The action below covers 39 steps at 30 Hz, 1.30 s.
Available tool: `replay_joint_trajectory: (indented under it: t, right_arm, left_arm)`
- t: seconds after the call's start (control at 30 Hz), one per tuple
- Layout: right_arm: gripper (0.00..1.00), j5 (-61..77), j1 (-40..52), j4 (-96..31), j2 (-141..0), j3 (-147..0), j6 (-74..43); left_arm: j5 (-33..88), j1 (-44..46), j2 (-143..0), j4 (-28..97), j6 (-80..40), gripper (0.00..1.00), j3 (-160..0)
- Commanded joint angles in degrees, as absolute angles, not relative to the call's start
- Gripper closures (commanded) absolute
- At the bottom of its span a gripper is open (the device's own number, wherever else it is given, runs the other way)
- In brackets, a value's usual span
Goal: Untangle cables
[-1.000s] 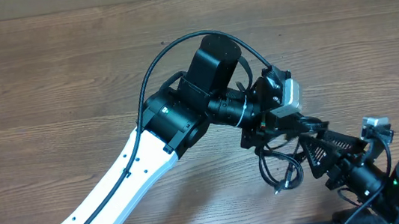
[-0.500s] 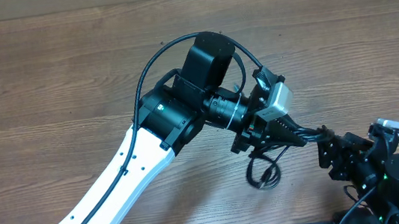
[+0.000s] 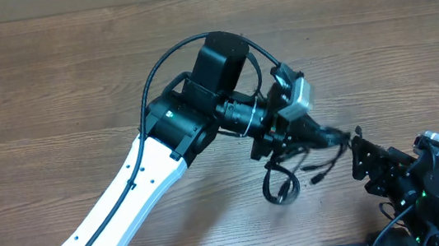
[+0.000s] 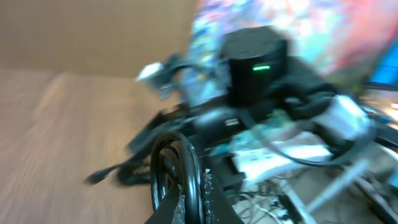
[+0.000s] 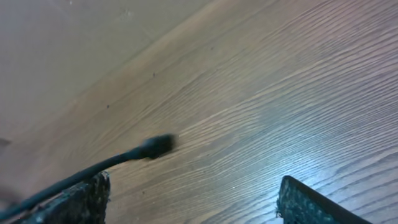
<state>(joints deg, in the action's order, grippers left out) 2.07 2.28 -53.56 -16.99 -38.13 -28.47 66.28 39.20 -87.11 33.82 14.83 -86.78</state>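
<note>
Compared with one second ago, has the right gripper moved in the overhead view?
Yes. Judged against the wood grain of the table, the right gripper has drawn back to the right, away from the cables.

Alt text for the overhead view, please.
The left end effector, on a white-and-black arm reaching across the wooden table from the lower left, is shut on the cables, whose black loops spill from it. The right end effector sits open just right of them, holding nothing.

No text, label or number is legible in any view
</note>
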Motion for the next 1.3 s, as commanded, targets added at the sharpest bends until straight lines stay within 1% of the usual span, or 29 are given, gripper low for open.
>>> replay_joint_trajectory:
  t: [0.0,0.07,0.2,0.3,0.33,0.47,0.5,0.53,0.67,0.77,0.87,1.03,1.17,1.27]
  right_arm:
    - [0.13,5.5,2.2,-52.97,-17.02,-37.82,-28.95]
    - [0.13,7.2,2.2,-52.47,-17.02,-37.82,-28.93]
    - [0.13,10.31,2.2,-50.83,-17.02,-37.82,-28.58]
    - [0.14,12.69,2.2,-49.56,-17.02,-37.82,-27.99]
    - [0.16,13.54,2.2,-49.12,-17.02,-37.82,-26.92]
    - [0.3,17.54,2.2,-48.31,-17.02,-37.82,-18.04]
    - [0.35,19.18,2.2,-48.29,-17.02,-37.82,-14.94]
    - [0.36,20.18,2.2,-48.23,-17.02,-37.82,-13.39]
    - [0.37,26.11,2.2,-47.97,-17.02,-37.82,-7.62]
    - [0.36,34.54,2.2,-45.39,-17.02,-37.82,-2.17]
    - [0.36,36.38,2.2,-43.7,-17.02,-37.82,-0.36]
    - [0.36,38.81,2.2,-41.3,-17.02,-37.82,1.93]
    - [0.4,43.05,2.2,-38.76,-17.02,-37.82,6.81]
    - [0.6,43.64,2.2,-38.04,-17.02,-37.82,9.63]
  left_arm:
    - [49.54,38.26,-85.82,34.3,4.36,0.96,-88.23]
    - [47.09,38.26,-85.82,34.52,2.15,0.96,-88.23]
    - [47.59,38.26,-85.82,35.0,2.2,0.96,-88.25]
    - [47.59,38.26,-85.82,37.43,5.5,0.96,-88.23]
    - [47.64,38.26,-85.82,38.63,7.49,0.96,-88.25]
    - [48.27,38.26,-85.82,42.02,11.35,0.96,-88.23]
    - [50.3,38.26,-85.82,42.92,12.93,0.96,-88.23]
    - [52.16,38.26,-85.82,43.35,13.98,0.96,-88.25]
    - [56.99,38.15,-85.82,44.42,15.49,0.96,-88.25]
    - [59.29,38.17,-85.82,46.52,16.73,0.96,-88.25]
    - [61.89,38.15,-85.82,48.47,18.76,0.96,-88.25]
    - [62.74,38.15,-85.8,51.68,21.34,0.96,-88.25]
    - [64.25,38.15,-85.82,52.49,22.13,0.96,-88.25]
    - [66.65,38.17,-85.73,52.47,22.55,0.96,-88.25]
